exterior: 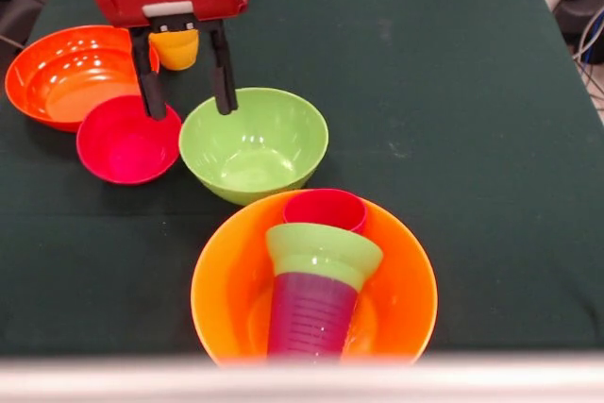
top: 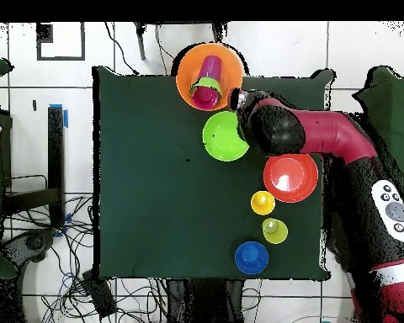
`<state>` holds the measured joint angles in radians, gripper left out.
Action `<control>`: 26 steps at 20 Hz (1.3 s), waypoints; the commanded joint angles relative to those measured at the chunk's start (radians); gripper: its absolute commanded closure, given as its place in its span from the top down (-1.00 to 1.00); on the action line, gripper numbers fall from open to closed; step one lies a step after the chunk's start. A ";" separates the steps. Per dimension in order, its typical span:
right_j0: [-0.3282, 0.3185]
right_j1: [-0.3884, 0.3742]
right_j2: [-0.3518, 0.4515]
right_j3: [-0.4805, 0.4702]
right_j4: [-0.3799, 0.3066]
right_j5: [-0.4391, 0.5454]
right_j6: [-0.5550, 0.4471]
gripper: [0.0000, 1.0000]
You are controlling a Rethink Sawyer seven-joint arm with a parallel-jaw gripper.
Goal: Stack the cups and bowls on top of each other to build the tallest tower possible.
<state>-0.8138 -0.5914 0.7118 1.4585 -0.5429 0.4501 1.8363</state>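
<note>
My gripper [exterior: 190, 110] is open, with nothing between its two black fingers. One fingertip hangs over the small red-pink bowl [exterior: 127, 143], the other over the rim of the large green bowl [exterior: 255, 143] [top: 225, 136]. A yellow-orange cup [exterior: 176, 49] [top: 263, 203] shows behind the fingers. At the front stands the tower: the large yellow-orange bowl [exterior: 401, 290] [top: 188, 71] holds the ribbed purple cup [exterior: 310, 313], the small green bowl [exterior: 323, 250] and the red-pink cup [exterior: 326, 209], which lean together. The wide orange-red bowl [exterior: 61, 73] [top: 290, 177] sits beside the red-pink bowl.
In the overhead view a pale yellow cup [top: 274, 230] and a small blue bowl [top: 252, 256] stand in a row past the yellow-orange cup. The red arm [top: 315, 135] lies over the table's edge and hides the red-pink bowl there. The dark green cloth [exterior: 453, 92] covers the table.
</note>
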 commanded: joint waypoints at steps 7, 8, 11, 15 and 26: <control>0.012 0.035 0.067 0.051 -0.079 0.025 -0.187 1.00; 0.012 0.034 0.067 0.051 -0.081 0.026 -0.185 1.00; 0.008 0.035 0.065 0.058 -0.083 0.037 -0.185 1.00; 0.066 0.079 -0.031 0.028 -0.096 0.168 -0.173 1.00; 0.135 0.102 -0.183 0.005 -0.122 0.432 -0.166 1.00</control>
<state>-0.6974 -0.5587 0.6368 1.4488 -0.5586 0.7732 1.8363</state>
